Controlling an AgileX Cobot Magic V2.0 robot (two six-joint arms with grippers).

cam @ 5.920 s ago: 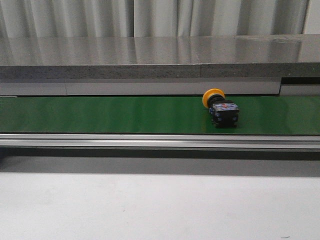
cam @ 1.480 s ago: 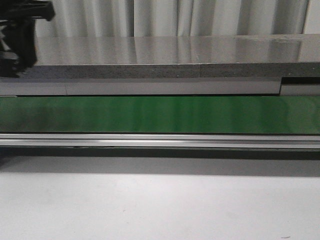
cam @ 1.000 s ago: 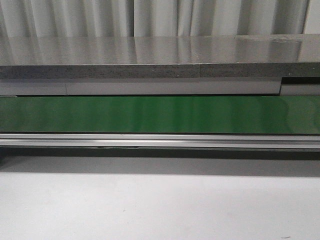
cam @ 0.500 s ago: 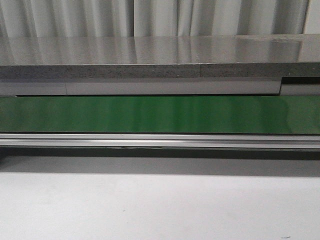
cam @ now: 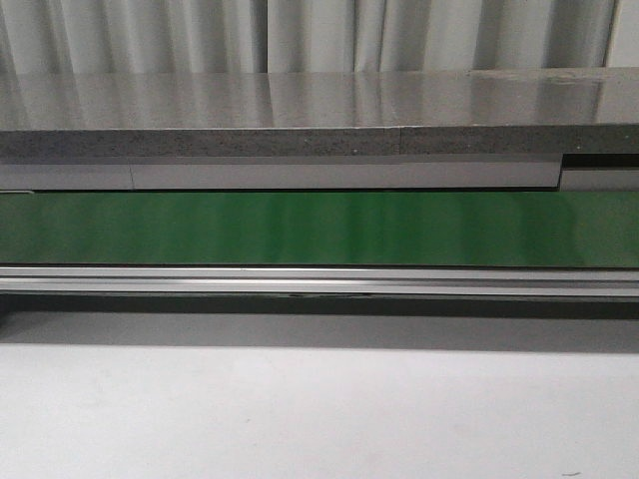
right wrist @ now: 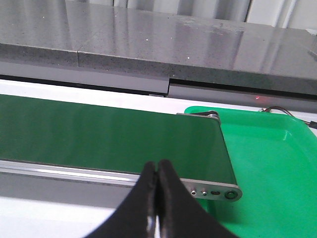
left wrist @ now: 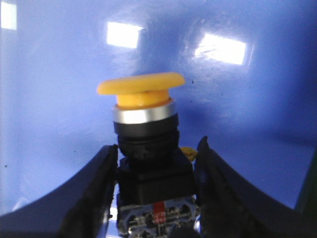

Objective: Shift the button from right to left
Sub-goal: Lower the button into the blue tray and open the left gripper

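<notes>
The button (left wrist: 148,148), with a round yellow-orange cap, a silver ring and a black boxy body, shows only in the left wrist view. My left gripper (left wrist: 156,168) is shut on its black body, one finger on each side, and holds it over a glossy blue surface (left wrist: 59,74). My right gripper (right wrist: 157,171) is shut and empty, over the near rail of the green belt (right wrist: 99,134). Neither gripper nor the button shows in the front view.
The green conveyor belt (cam: 319,228) runs left to right with a silver rail (cam: 319,281) in front and a grey stone ledge (cam: 300,105) behind. A green tray (right wrist: 267,163) sits at the belt's right end. White table surface (cam: 319,409) lies in front.
The button was on the belt at the right 5.9 s ago and is gone from it. A dark arm at the far left 1.5 s ago has left the front view.
</notes>
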